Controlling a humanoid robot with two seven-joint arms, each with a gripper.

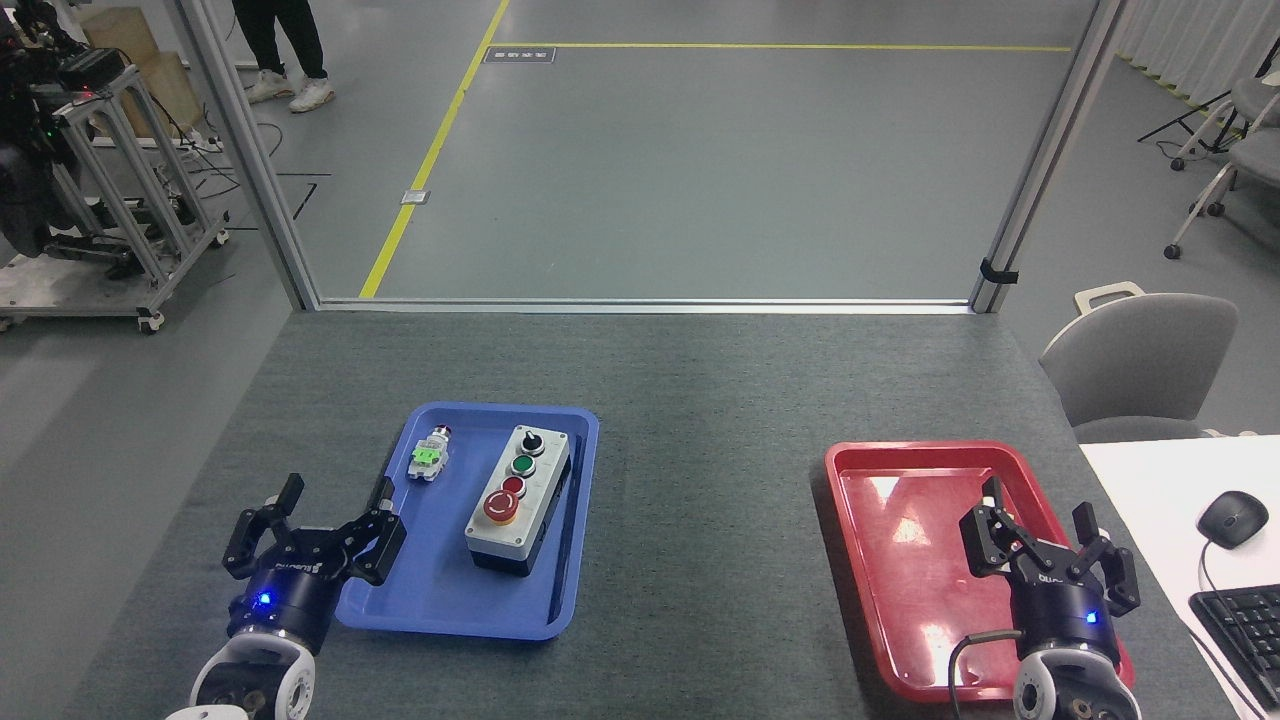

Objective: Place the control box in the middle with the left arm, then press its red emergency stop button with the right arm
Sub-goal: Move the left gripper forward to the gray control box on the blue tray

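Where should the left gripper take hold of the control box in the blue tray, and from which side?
Probably from above, closing across the short width of the control box on its long side walls, near mid-length. The box lies flat and lengthwise in the blue tray, its buttons fill the top, and the sides look bare. The left gripper, open at the tray's left edge, is nearest; the small push-button part lies clear.

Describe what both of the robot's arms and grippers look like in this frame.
Both match: the left gripper and right gripper are black claws with white lettering on a black body, a small blue light below, and a rounded white-and-grey wrist. Only the right arm shows a thin black cable looping beside it.
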